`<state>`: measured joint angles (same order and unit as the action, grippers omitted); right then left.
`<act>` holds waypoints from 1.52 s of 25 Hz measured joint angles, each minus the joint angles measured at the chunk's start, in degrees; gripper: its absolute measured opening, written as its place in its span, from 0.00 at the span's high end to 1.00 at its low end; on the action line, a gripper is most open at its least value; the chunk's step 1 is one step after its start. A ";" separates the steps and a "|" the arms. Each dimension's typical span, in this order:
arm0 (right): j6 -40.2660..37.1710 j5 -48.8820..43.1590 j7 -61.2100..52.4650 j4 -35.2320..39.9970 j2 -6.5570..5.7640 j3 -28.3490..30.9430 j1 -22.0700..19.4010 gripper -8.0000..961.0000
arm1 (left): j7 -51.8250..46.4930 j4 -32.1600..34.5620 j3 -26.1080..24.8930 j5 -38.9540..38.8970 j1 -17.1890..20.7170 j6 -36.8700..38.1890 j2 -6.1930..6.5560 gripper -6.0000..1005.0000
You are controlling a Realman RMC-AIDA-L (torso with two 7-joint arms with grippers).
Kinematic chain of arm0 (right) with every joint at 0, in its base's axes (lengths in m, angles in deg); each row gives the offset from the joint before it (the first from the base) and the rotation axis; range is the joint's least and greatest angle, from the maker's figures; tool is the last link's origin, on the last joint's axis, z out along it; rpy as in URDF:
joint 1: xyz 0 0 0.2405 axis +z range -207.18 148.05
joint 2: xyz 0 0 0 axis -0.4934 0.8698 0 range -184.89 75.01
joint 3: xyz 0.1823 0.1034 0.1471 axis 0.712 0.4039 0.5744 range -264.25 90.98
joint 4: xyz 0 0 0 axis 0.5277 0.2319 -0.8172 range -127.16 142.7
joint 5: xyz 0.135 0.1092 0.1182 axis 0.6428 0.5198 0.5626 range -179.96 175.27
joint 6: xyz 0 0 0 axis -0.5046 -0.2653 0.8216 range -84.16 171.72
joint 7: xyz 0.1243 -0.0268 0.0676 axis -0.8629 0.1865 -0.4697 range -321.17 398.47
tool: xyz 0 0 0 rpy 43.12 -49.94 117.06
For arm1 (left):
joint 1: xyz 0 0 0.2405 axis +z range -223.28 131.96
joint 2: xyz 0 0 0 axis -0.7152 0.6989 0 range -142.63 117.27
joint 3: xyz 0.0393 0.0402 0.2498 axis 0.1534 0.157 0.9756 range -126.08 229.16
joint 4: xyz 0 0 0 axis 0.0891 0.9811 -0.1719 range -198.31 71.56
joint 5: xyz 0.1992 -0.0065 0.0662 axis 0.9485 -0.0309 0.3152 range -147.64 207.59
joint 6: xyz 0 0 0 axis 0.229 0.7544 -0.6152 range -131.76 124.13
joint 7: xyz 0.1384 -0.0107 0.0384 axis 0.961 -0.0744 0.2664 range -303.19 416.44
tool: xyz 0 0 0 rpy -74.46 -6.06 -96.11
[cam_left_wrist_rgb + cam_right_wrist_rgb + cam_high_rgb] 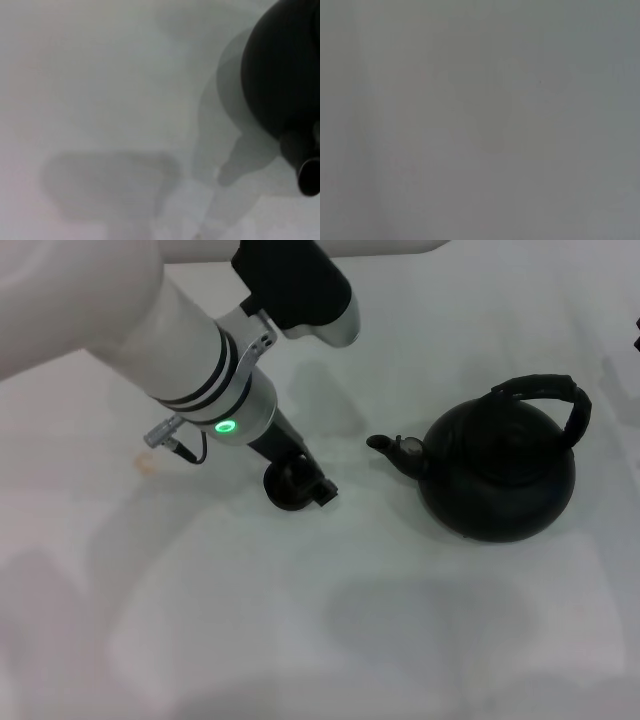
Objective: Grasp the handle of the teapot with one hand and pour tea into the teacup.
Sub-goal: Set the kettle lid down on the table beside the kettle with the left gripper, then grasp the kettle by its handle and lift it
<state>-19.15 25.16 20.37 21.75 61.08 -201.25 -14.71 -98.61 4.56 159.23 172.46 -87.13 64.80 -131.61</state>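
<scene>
Head view: teacup (290, 487) half-hidden under left gripper (305, 483)

— Any writing, label or number you can read here?

— None. The teapot (497, 478) is plain matte black, with no brand or mark on its body.

— Anything on the arm beside the teapot?

— Only a small green light (227, 426) glowing on the left arm's (190, 370) silver wrist band, a ring-like sign rather than a letter or number. The white table (300, 640) around the teapot bears no print either.
</scene>
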 joint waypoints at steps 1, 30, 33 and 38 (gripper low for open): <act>0.00 0.00 0.00 0.01 0.00 0.01 0.00 0.11 | 0.05 0.26 -0.01 0.00 -0.07 0.11 0.00 0.24; -0.30 0.10 0.00 -0.21 -0.09 0.10 0.66 0.11 | 2.56 9.77 -3.13 -3.94 0.32 -0.29 -0.18 0.24; -0.24 0.10 0.00 -0.27 -0.09 0.10 0.66 0.11 | 3.48 10.54 -5.25 -4.43 1.51 -1.12 -0.18 0.24; -0.24 0.10 0.00 -0.29 -0.09 0.10 0.63 0.11 | 6.18 12.78 -7.55 -7.02 4.25 -2.91 -0.17 0.24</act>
<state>-19.40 25.27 20.37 21.47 60.98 -201.15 -14.08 -92.44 17.33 151.68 165.44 -82.88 61.88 -131.77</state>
